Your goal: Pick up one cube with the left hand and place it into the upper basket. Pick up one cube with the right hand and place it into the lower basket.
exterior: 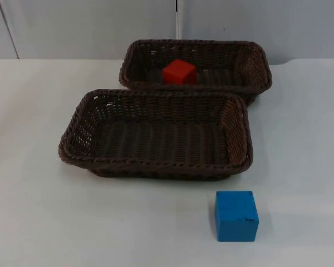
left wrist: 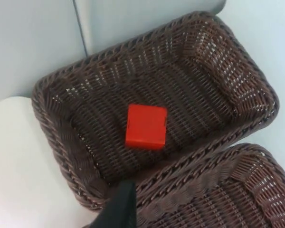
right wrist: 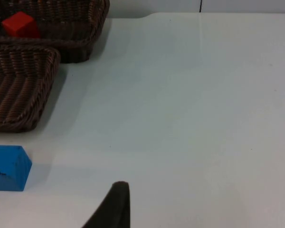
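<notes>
A red cube (exterior: 179, 72) rests in the middle of the upper brown wicker basket (exterior: 250, 58). In front of it stands the lower basket (exterior: 72, 139), with nothing inside. A blue cube (exterior: 236, 216) sits on the table just in front of that basket's right corner. My left gripper (left wrist: 119, 209) hangs above the upper basket (left wrist: 52, 123), over the rim nearest the lower basket (left wrist: 256, 161), looking down on the red cube (left wrist: 146, 126). My right gripper (right wrist: 114, 204) is high over bare table, off to the side of the blue cube (right wrist: 7, 167).
The white table (exterior: 33, 222) stretches wide on both sides of the baskets and ends at the grey partition wall (exterior: 89, 25) just behind the upper basket. The two baskets touch each other.
</notes>
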Robot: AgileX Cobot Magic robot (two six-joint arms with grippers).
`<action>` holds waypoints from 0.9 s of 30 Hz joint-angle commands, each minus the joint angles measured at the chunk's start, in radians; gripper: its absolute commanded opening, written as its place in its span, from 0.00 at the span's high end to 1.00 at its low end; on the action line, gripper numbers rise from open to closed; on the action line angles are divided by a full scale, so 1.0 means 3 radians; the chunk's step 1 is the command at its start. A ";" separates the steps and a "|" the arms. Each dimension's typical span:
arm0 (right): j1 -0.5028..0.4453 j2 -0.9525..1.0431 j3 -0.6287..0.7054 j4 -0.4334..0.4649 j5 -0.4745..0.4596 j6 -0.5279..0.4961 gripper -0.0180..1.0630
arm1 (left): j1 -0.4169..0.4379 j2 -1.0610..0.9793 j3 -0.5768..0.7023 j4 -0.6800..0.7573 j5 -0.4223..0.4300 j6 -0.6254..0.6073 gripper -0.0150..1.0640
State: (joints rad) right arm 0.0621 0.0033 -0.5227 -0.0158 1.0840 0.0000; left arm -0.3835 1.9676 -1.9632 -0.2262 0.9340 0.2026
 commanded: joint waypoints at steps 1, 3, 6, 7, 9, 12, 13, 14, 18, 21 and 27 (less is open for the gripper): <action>-0.0018 -0.0011 0.0022 -0.0012 -0.0018 -0.0049 0.01 | 0.0002 -0.0298 0.0251 0.0067 -0.0122 -0.0029 0.01; -0.0018 -0.0011 0.0022 -0.0012 -0.0018 -0.0049 0.01 | 0.0002 -0.0393 0.0348 0.0097 -0.0172 -0.0036 0.01; -0.0018 -0.0011 0.0022 -0.0012 -0.0018 -0.0049 0.01 | 0.0002 -0.0665 0.0670 0.0128 -0.0350 -0.0062 0.01; -0.0018 -0.0011 0.0022 -0.0012 -0.0018 -0.0049 0.01 | 0.0002 -0.0763 0.0797 0.0145 -0.0429 -0.0070 0.01; -0.0018 -0.0011 0.0022 -0.0012 -0.0018 -0.0049 0.01 | 0.0002 -0.0840 0.0896 0.0152 -0.0485 -0.0070 0.01; -0.0018 -0.0011 0.0022 -0.0012 -0.0018 -0.0049 0.01 | 0.0002 -0.1097 0.1221 0.0139 -0.0673 -0.0079 0.01; -0.0018 -0.0011 0.0022 -0.0012 -0.0018 -0.0049 0.01 | 0.0002 -0.1097 0.1221 0.0139 -0.0673 -0.0079 0.01; -0.0018 -0.0011 0.0022 -0.0012 -0.0018 -0.0049 0.01 | 0.0002 -0.1189 0.1335 0.0139 -0.0729 -0.0092 0.01; -0.0018 -0.0011 0.0022 -0.0012 -0.0018 -0.0049 0.01 | 0.0002 -0.1499 0.1682 0.0145 -0.0927 -0.0145 0.01; -0.0018 -0.0011 0.0022 -0.0012 -0.0018 -0.0049 0.01 | 0.0002 -0.1707 0.1860 0.0179 -0.0976 -0.0182 0.01; -0.0018 -0.0011 0.0022 -0.0012 -0.0018 -0.0049 0.01 | 0.0002 -0.2120 0.2206 0.0212 -0.0983 -0.0182 0.01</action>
State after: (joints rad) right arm 0.0621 0.0033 -0.5227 -0.0158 1.0840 0.0000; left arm -0.3835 1.3805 -1.3419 -0.1722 0.6497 0.1568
